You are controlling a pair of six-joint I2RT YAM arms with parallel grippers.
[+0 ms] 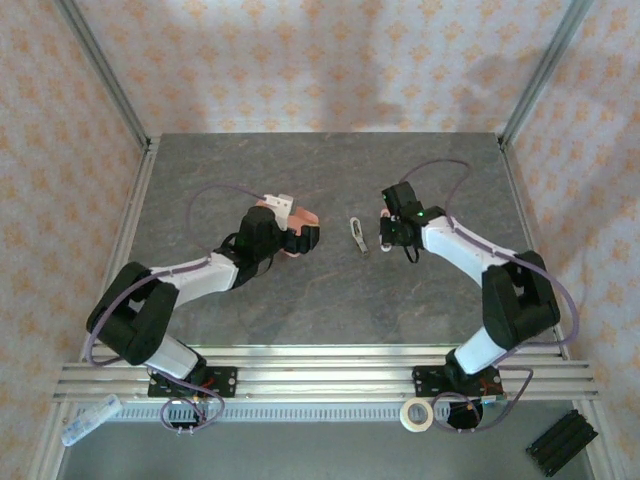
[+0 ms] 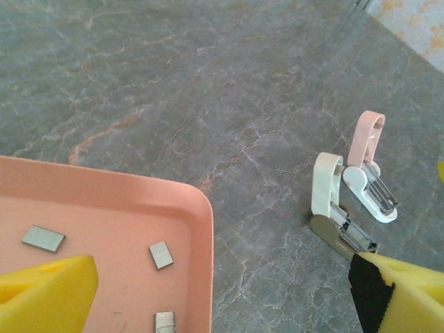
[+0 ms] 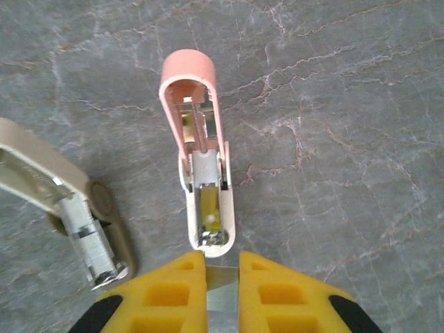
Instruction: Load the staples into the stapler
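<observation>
A staple strip [image 3: 222, 291] is pinched between the right gripper's [image 3: 222, 276] fingers, just short of the pink stapler's [image 3: 202, 173] bared magazine, so loading is not yet done; more staples [image 2: 161, 254] lie in the tray [image 2: 198, 208]; the left gripper [image 2: 222, 291] hangs spread over its corner.

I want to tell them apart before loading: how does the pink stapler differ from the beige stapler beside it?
Colour: the pink stapler has a pink lid on a white base; the beige stapler has a cream lid on a brownish base. Pose: in the right wrist view the pink stapler lies centred and straight, the beige stapler left of it and slanted. Both are hinged open on the table.
</observation>
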